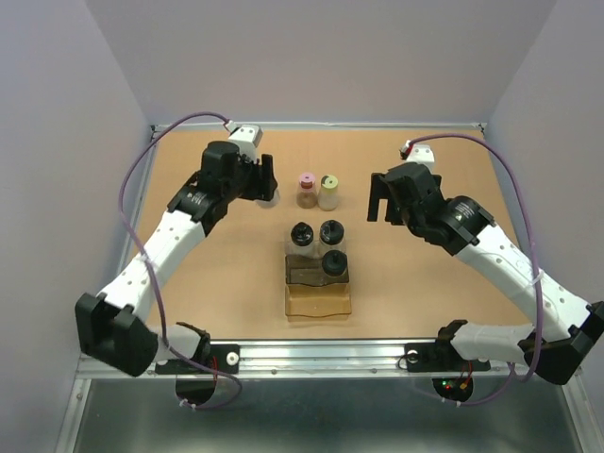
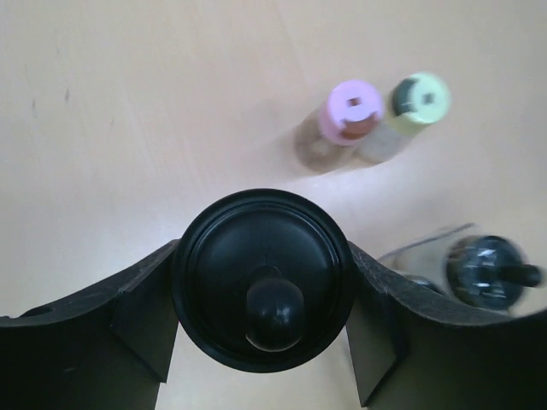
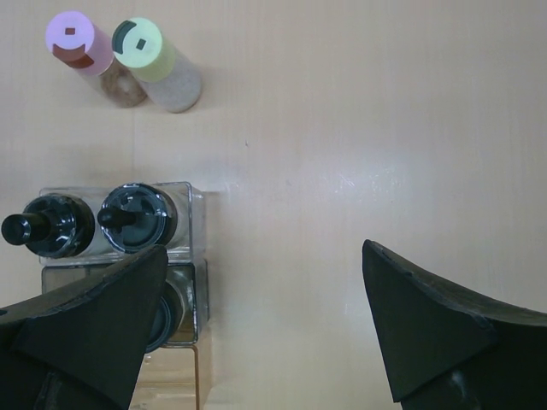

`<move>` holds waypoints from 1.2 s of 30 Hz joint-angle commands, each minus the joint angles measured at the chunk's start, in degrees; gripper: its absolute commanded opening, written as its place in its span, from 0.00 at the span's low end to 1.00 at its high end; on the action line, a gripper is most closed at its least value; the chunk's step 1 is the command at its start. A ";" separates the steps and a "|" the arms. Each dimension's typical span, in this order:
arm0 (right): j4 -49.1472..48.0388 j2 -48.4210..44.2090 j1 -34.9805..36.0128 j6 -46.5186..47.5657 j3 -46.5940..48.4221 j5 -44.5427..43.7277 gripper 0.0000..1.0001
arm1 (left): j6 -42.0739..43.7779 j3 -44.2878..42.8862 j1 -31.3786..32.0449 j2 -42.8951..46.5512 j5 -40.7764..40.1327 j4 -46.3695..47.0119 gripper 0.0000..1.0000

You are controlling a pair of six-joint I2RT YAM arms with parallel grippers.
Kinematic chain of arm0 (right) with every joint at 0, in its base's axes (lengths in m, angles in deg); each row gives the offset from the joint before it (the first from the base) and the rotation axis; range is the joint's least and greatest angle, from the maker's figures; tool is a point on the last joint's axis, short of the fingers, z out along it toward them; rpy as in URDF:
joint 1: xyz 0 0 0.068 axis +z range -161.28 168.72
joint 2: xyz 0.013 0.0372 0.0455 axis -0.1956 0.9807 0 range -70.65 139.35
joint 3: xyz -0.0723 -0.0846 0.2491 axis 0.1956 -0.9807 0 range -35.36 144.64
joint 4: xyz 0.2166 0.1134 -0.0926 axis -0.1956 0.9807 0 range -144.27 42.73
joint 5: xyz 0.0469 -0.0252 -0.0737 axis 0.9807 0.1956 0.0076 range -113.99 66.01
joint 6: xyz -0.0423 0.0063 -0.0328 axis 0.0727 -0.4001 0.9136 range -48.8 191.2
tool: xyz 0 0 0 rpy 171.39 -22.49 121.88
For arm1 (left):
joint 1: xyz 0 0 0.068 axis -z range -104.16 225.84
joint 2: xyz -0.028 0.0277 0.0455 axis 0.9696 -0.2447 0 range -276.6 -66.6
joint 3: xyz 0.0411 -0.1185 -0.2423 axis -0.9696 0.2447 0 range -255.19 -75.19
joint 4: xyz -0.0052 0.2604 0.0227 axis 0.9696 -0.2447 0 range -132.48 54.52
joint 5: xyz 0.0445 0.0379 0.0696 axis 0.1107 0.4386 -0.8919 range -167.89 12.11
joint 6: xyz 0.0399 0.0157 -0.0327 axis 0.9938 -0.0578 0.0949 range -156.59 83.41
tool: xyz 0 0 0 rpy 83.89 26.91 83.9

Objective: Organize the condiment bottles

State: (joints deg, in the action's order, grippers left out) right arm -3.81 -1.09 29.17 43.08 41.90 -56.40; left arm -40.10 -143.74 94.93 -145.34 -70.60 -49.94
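I see the left gripper (image 2: 263,273) clamped on a black-capped bottle (image 2: 273,312), toward the far left corner. The right gripper (image 3: 263,252) is apart, holding nothing. The pink-capped bottle (image 1: 307,189) and green-capped bottle (image 1: 328,192) stand side by side at mid-table. Three black-capped bottles (image 1: 302,233) (image 1: 331,231) (image 1: 334,264) sit in the tray (image 1: 321,300), nearer the near edge.

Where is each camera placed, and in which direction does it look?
Top external: above and behind the arms, looking down at the tan table; both arms, left gripper, right gripper show.
Left wrist: on the left arm, looking down; its fingers clamp a clear bottle with a black knobbed cap.
Right wrist: on the right arm, looking down at the brown-tinted clear plastic tray; open fingers show.
Shared: all see the pink-capped bottle and yellow-green-capped bottle.
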 commanded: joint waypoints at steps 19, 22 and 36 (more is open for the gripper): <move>-4.23 -9.70 -0.46 0.44 -7.03 2.17 1.00 | -43.51 15.47 38.12 20.83 -32.15 -10.25 0.00; -4.23 -10.67 -0.46 0.08 -7.99 2.34 1.00 | -45.88 15.12 40.32 17.84 -36.28 -9.71 0.00; -4.23 -11.02 -0.46 -0.18 -9.58 2.26 1.00 | -50.37 14.59 44.45 7.47 -44.56 -7.51 0.00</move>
State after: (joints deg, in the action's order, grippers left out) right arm -5.89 -11.47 29.17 42.91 32.98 -53.75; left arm -87.87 -128.07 138.49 -136.93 -110.97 -60.52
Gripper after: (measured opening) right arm 0.998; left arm 0.756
